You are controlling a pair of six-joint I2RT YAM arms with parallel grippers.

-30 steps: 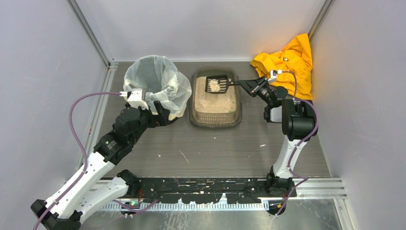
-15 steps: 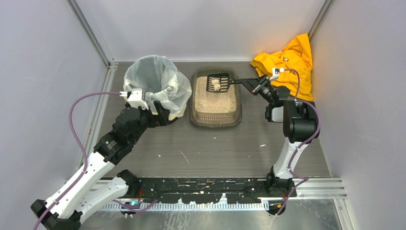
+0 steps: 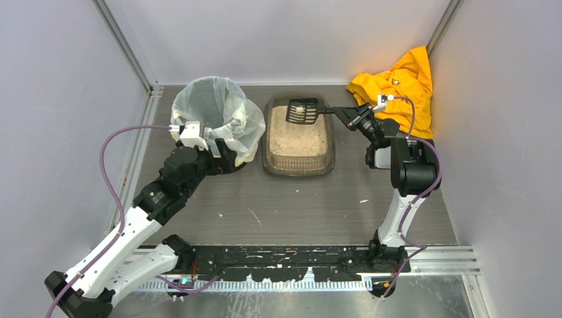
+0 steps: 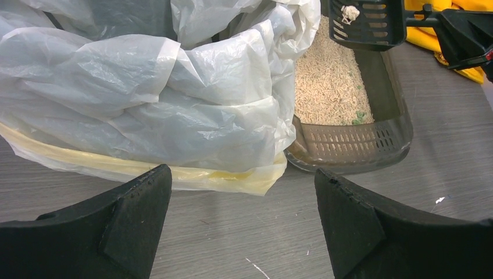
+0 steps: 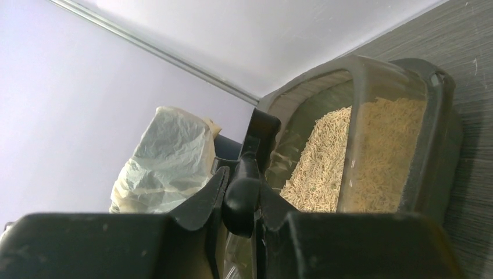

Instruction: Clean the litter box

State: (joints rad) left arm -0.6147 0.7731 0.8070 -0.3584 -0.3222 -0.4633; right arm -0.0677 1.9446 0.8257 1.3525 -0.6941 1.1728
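Right tool (image 3: 342, 111) is gripping the handle of one black scoop (image 3: 301, 112) above the far end of one litter box (image 3: 298, 167), which is sitting far-centre on the surface (image 3: 298, 205). One pale clump (image 4: 350, 11) is lying in the scoop. One lined bin (image 3: 232, 129) is standing just left; left tool (image 4: 241, 174) is gaping wide beside it.

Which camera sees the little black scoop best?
The left wrist view: the small black slotted plastic scoop shows its slots and a whitish clump clearly, though cropped. The top view shows it whole but small. The right wrist view shows its handle and only part of its head, from behind.
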